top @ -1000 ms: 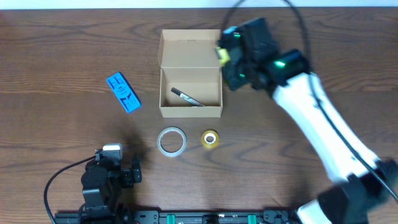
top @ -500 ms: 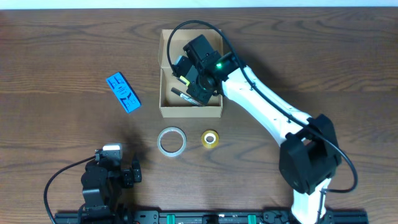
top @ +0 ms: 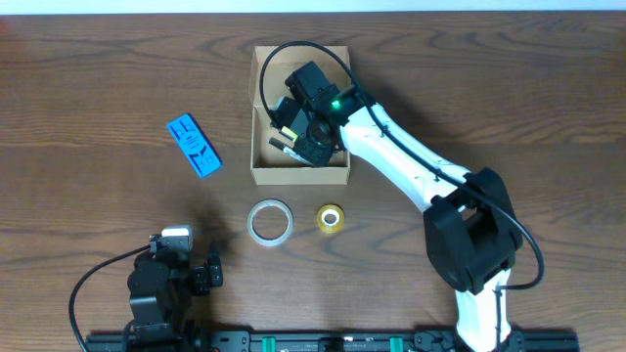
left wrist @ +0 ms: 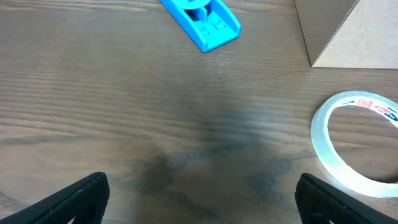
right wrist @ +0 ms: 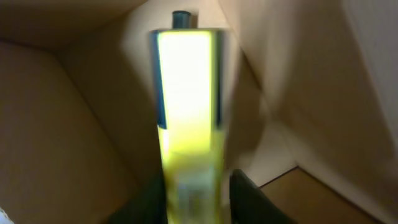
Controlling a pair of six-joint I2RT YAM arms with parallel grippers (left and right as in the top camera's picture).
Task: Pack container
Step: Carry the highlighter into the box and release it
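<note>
The container (top: 256, 176) is a tan cardboard box with its flap lid open toward the far side, at the table's middle. A black pen (top: 278, 149) lies inside it. My right gripper (top: 292, 125) is down inside the box, opening around a yellow highlighter (right wrist: 186, 106) that points at the box's inner corner (right wrist: 56, 56). My left gripper (left wrist: 199, 202) is open and empty, low near the table's front left, its arm showing in the overhead view (top: 166, 279).
A blue flat object (top: 193, 145) lies left of the box and shows in the left wrist view (left wrist: 202, 18). A clear tape roll (top: 269, 221) and a yellow tape roll (top: 331, 218) lie in front of the box. The clear roll shows at the left wrist view's right edge (left wrist: 323, 137).
My right arm swung left from beside the box's right wall to over the box, then lowered the highlighter into it. The left arm has not moved.
</note>
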